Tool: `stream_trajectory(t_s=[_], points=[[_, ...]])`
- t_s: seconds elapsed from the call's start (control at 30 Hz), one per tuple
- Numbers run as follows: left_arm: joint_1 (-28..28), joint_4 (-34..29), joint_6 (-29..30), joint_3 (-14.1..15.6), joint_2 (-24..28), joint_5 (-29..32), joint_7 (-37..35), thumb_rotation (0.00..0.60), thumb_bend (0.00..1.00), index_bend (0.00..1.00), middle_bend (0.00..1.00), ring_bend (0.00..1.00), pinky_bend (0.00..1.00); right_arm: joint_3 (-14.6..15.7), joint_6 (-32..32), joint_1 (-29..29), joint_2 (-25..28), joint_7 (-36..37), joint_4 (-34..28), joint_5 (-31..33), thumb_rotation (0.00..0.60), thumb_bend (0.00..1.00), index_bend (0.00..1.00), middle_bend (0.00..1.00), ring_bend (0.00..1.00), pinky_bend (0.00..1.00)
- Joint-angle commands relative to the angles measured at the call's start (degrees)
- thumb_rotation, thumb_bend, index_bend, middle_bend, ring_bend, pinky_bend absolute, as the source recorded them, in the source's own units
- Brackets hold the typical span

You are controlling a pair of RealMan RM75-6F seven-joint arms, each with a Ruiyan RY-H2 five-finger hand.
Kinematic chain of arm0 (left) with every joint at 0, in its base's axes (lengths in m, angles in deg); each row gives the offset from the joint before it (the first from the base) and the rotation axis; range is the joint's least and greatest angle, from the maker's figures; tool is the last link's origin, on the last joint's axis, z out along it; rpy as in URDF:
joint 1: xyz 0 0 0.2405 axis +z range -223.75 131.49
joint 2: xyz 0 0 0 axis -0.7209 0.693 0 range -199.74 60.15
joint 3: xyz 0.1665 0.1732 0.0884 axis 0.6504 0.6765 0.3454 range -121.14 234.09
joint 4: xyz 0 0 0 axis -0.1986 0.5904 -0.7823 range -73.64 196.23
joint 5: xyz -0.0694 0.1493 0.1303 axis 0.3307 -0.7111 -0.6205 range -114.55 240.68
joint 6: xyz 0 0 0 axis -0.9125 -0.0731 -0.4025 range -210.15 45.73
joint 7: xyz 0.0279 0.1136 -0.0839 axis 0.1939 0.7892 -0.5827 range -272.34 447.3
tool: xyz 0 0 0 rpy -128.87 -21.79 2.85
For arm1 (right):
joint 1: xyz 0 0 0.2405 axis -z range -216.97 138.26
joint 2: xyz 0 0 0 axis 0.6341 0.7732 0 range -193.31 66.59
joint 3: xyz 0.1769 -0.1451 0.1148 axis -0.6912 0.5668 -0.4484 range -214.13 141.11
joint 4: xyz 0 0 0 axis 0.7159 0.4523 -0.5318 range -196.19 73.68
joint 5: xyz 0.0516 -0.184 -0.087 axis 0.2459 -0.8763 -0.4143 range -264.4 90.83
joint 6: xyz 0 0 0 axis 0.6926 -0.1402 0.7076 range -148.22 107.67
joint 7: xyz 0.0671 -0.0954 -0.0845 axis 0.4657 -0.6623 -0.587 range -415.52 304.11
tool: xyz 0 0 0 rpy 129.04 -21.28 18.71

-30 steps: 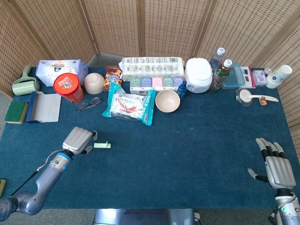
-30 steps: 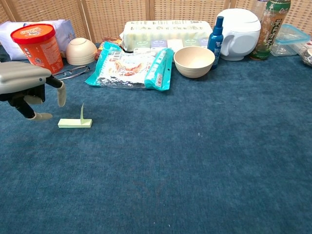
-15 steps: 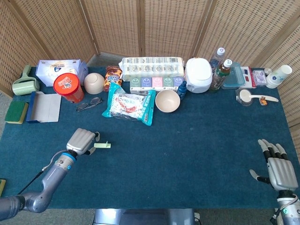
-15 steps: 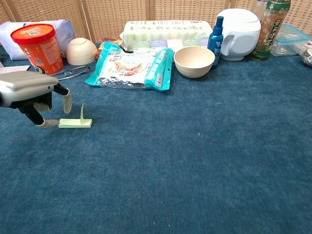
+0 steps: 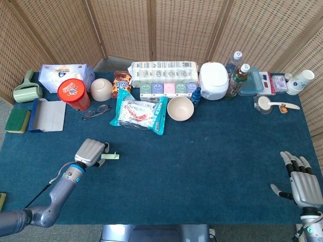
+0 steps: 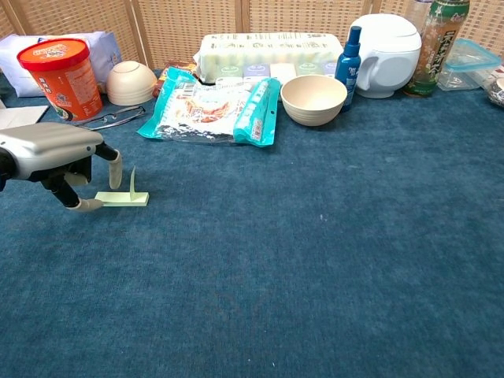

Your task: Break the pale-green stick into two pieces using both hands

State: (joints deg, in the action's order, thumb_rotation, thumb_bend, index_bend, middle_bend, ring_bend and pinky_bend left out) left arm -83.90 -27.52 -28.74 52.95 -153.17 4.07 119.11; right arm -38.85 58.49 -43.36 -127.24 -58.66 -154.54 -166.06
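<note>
The pale-green stick [image 6: 124, 198] lies flat on the blue cloth at the left, with a thin flap standing up from its middle; the head view shows the stick [image 5: 112, 156] too. My left hand [image 6: 55, 153] hovers right at its left end, fingers curled down around that end, the thumb low beside it; I cannot tell whether they touch it. In the head view the left hand [image 5: 90, 152] partly hides the stick's left end. My right hand [image 5: 303, 182] is far off at the table's near right corner, fingers spread and empty.
Behind the stick lie glasses [image 6: 110, 118], a red tub [image 6: 61, 75], a beige bowl [image 6: 131, 83] and a snack bag [image 6: 211, 106]. Further right stand a second bowl [image 6: 313, 99], a white cooker [image 6: 383, 45] and bottles [image 6: 348, 57].
My left hand has slid right and lowered until its fingers sit around the stick's left end. My right hand has drifted slightly toward the near edge. The stick has not moved.
</note>
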Motion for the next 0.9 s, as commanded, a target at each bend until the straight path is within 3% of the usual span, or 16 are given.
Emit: stream_trajectory(t_s=[0.03,0.43,0.9], points=[[-0.2,0.1,0.1,0.1,-0.2,0.3,0.3,0.590,0.29,0.42,1.00,1.00,1.00,0.0,0.1,0.1,0.0,0.1,0.1,0.0,0.534,0.25,0.00,0.06,0.11,0.02],[-0.8,0.7,0.3,0.5,-1.0,2.0,1.0,0.590,0.29,0.43,1.00,1.00,1.00,0.0,0.4,0.6,-0.3,1.3,0.9,-0.1,0.534,0.25,0.00,0.06,0.11,0.02],[-1.3,0.5,1.1,0.9,-1.4,3.8,2.7,0.600,0.29,0.55,1.00,1.00,1.00,0.0,0.6,1.1,-0.5,2.2,1.5,-0.2,0.533,0.25,0.00,0.06,0.11,0.02]])
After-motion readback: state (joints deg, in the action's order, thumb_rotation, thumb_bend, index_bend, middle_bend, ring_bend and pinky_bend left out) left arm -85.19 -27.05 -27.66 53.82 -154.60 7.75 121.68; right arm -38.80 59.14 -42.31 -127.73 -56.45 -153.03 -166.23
